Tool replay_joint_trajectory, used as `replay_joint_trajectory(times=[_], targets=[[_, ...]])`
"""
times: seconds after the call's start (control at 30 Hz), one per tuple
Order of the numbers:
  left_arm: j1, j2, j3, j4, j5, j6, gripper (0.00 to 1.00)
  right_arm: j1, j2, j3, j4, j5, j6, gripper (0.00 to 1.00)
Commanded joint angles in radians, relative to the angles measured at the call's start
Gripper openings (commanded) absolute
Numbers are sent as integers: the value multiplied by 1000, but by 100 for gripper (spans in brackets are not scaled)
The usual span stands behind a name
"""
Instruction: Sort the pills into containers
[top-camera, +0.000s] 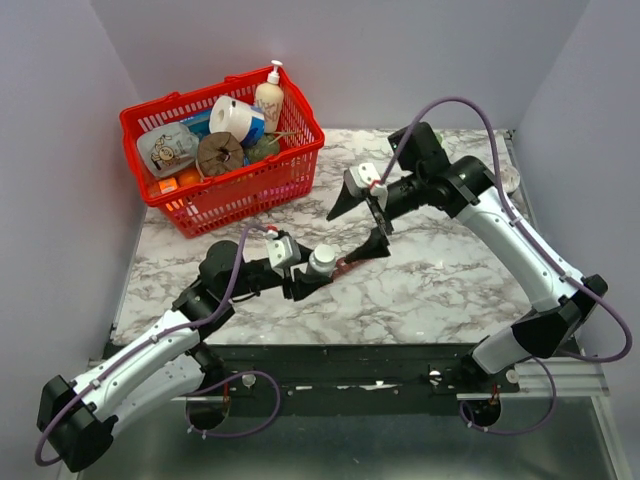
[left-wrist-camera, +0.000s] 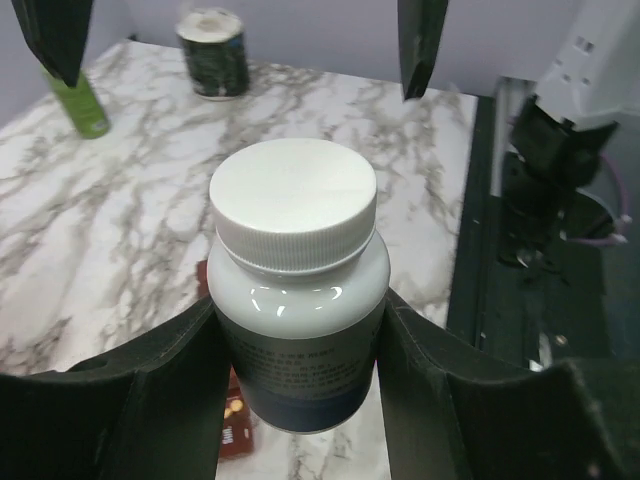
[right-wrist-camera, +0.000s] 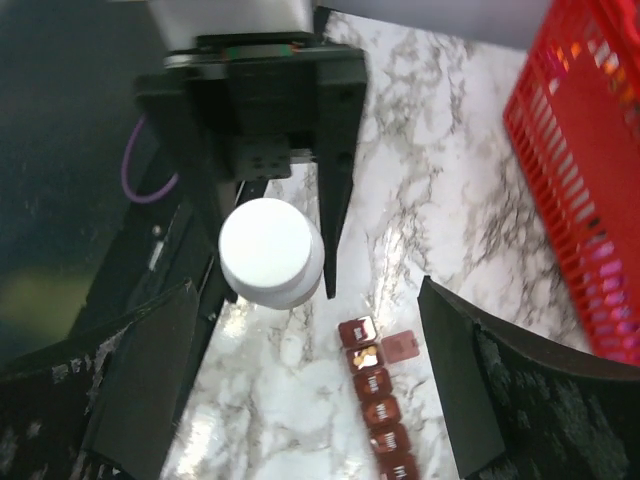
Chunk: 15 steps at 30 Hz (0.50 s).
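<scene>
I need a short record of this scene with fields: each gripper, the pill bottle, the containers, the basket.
left gripper: shut on the pill bottle
pill bottle: white cap on
right gripper: open, above the cap, apart from it
containers: dark red strip on the table near the bottle
basket: red, at the table's back left

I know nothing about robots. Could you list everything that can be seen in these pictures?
Pill bottle: one, pale grey with a white cap, in the left gripper.
Organizer: one, dark red strip, on the table near the pill bottle.
Basket: one, red, far left of the table, filled with household items.
Green bottle: one, standing on the table.
Can: one, dark, standing near the green bottle.
Table: one, white-grey marble.
Left gripper: one, black, shut on the pill bottle.
Right gripper: one, black, open, above the pill bottle.
</scene>
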Motion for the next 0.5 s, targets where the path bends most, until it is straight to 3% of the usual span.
replay_joint_trajectory(times=[0.0,0.17,0.47], targets=[[17,24,30,-70,300,3,0,12,6,25,-375,-165,-522,100],[19,105,84,-63,357,-15,0,90,80,84,-481,-134,-560,98],[20,132,93,-35,356,-15,0,127,74,19,-357,-56,-403,79]])
